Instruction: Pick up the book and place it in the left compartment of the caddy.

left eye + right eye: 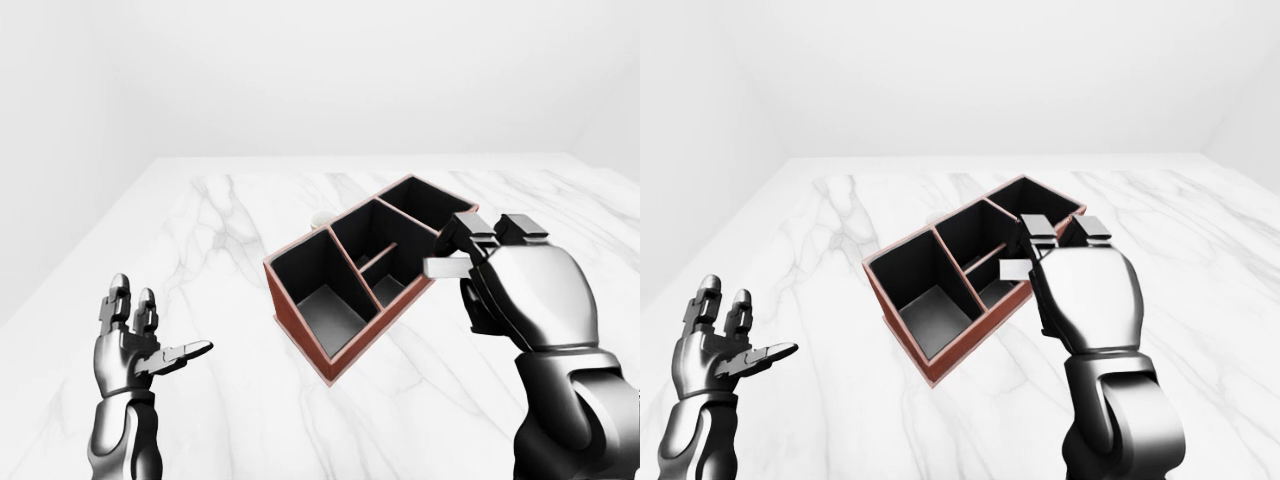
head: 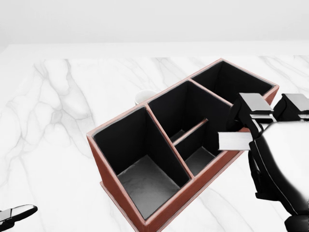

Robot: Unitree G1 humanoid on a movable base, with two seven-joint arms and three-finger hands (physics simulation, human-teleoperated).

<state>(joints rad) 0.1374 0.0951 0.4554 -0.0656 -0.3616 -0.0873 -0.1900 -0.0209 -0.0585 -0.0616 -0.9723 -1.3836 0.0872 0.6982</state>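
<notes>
- Left robot hand (image 1: 135, 345) is hovering low at the left-eye view's left, fingers spread, holding nothing.
- Caddy (image 2: 145, 220) is sitting on the marble bench (image 2: 53, 121); its left compartment (image 2: 140, 181) is lying empty, well apart from the load.
- Right robot hand (image 1: 520, 285) is closing its fingers round a thin pale slab, probably the book (image 2: 235, 140), above the caddy's right wall.
- Advised: be carrying the book leftward above the dividers, aligning it with the left compartment before lowering.
</notes>
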